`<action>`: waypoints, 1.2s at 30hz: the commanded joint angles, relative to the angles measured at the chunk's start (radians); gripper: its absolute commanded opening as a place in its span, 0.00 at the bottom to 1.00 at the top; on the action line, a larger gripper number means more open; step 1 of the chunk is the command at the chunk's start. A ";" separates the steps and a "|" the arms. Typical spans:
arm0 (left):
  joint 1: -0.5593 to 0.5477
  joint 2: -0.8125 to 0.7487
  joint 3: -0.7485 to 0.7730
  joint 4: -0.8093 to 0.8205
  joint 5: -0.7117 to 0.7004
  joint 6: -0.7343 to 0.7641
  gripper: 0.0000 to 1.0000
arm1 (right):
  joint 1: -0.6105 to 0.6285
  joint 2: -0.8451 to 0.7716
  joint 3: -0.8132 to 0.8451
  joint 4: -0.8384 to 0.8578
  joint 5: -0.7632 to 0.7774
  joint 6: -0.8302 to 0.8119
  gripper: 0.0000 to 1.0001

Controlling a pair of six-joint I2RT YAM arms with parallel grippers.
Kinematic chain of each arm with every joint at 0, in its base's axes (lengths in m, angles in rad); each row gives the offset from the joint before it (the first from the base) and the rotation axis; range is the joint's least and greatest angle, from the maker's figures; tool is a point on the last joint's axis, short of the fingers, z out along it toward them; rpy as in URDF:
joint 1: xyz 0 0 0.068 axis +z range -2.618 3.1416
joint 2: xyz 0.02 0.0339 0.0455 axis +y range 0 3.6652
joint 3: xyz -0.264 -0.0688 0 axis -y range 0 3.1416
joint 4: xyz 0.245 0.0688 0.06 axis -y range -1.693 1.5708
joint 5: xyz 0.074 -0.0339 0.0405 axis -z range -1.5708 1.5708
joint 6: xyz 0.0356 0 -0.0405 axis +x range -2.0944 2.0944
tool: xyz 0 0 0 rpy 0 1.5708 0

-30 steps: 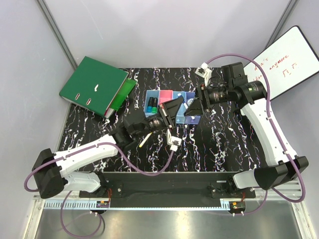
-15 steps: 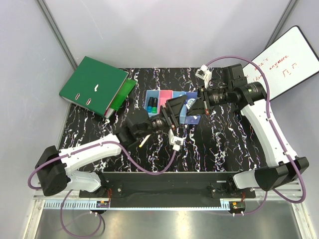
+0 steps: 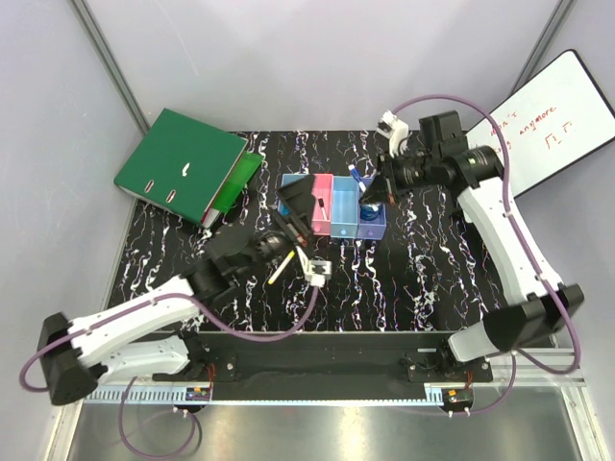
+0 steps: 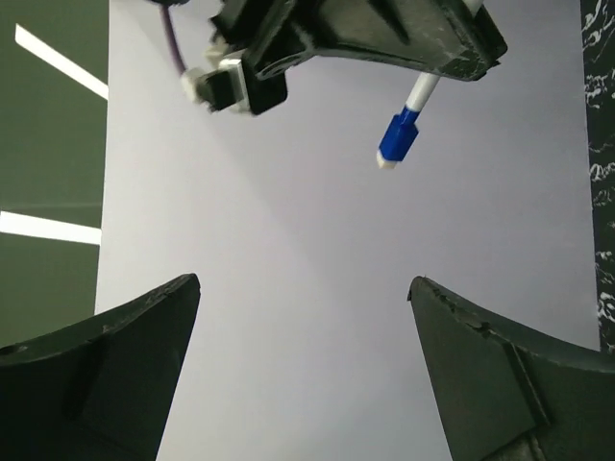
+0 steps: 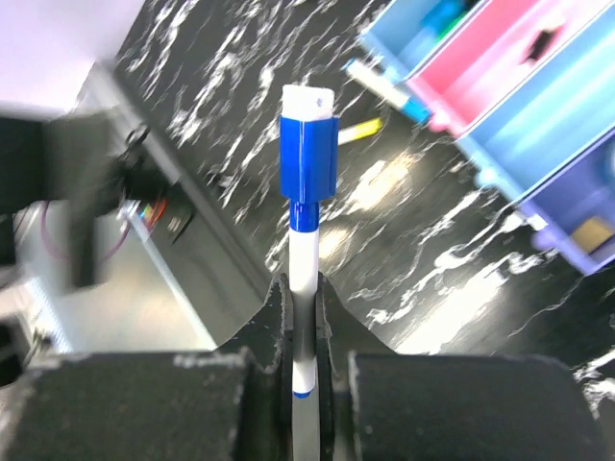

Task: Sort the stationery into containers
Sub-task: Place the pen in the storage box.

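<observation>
My right gripper [image 3: 371,195] is shut on a white pen with a blue cap [image 5: 308,158], which it holds in the air over the right end of the containers [image 3: 343,231]. The pen's white body is clamped between the fingers [image 5: 277,317]. The containers are a joined row of light blue, pink, light blue and purple bins [image 5: 538,106]. My left gripper [image 3: 300,213] is open and empty, tilted upward over the row's left end. From the side, the left wrist view shows the held pen [image 4: 399,139]. A white and yellow pen [image 3: 280,269] lies on the table.
A large green ring binder [image 3: 183,158] lies at the table's back left corner. A whiteboard [image 3: 543,120] leans at the right beyond the table. The far-left bin holds markers [image 5: 444,13]. A blue-tipped pen [image 5: 384,88] lies beside the bins.
My right gripper shut on the blue-capped pen and moved slightly toward the table's back. My left gripper opened, let go and pulled away to the left.
</observation>
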 commanded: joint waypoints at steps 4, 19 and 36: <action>-0.001 -0.152 0.077 -0.406 -0.332 -0.376 0.99 | 0.019 0.270 0.224 0.147 0.189 0.154 0.00; 0.045 -0.227 0.022 -0.581 -0.350 -0.562 0.99 | 0.064 0.867 0.650 0.197 0.152 0.220 0.00; 0.131 -0.146 0.091 -0.521 -0.271 -0.544 0.99 | 0.093 0.956 0.575 0.211 0.163 0.229 0.00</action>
